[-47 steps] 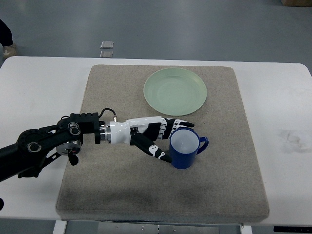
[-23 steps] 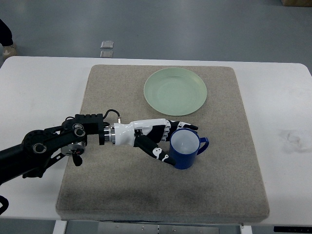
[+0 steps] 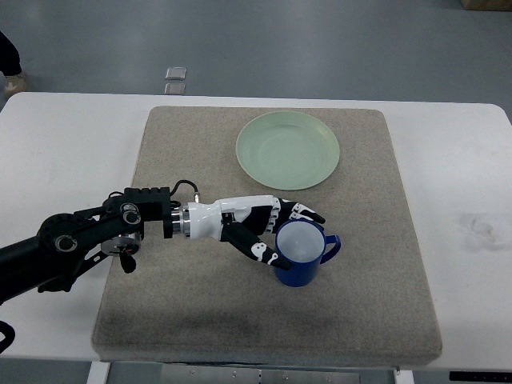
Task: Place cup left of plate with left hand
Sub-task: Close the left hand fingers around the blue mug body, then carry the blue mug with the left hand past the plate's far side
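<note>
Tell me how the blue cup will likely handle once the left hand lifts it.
The blue cup looks rigid and moulded, so it should keep its shape under the left hand. It appears empty, so it is probably light. Its smooth wall may slip, and the side handle could swing it off balance. Upright on the mat, it seems unlikely to roll.

A single top view looks steeply down from the robot's side, taking in the whole white desk (image 3: 56, 136), its grey mat (image 3: 200, 320) and a strip of floor (image 3: 320, 48) at the far edge.
</note>
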Tool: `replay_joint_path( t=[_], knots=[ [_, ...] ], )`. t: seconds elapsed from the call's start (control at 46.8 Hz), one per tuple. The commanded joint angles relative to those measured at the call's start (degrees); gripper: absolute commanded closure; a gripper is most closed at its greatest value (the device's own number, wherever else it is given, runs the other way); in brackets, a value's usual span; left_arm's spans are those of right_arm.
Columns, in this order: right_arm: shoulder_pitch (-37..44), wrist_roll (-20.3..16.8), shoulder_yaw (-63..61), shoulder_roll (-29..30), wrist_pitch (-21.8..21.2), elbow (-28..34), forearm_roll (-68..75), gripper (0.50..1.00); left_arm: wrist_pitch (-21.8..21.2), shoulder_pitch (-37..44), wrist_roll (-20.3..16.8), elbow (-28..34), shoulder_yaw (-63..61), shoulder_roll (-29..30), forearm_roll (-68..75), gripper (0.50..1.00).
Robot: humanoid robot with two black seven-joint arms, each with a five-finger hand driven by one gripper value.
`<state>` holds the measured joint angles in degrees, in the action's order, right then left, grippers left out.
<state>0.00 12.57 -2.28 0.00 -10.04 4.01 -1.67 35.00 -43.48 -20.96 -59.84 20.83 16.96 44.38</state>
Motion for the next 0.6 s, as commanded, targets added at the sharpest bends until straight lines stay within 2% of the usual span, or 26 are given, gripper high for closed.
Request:
replay_joint_path(
  t=[0.0,0.064,0.321,0.577],
  knots=[
    [0.0,0.0,0.0,0.0,-0.07,-0.06,0.0,0.568,0.0,-0.02,-0.04,-0.01,0.0,0.0,0.0,0.776],
    [0.0,0.0,0.0,0.0,-0.07,0.03,0.0,0.568,0.0,-0.02,-0.13,-0.01,0.09,0.0,0.0,0.814],
    [0.0,0.0,0.0,0.0,-0.06,0.03,0.0,0.568,0.0,0.07,-0.13,0.95,0.17,-0.53,0.0,0.862],
    [0.0,0.0,0.0,0.0,-0.07,0.03,0.0,0.568,0.0,-0.11,-0.13,1.13,1.05,-0.88,-0.7,0.864]
  ],
)
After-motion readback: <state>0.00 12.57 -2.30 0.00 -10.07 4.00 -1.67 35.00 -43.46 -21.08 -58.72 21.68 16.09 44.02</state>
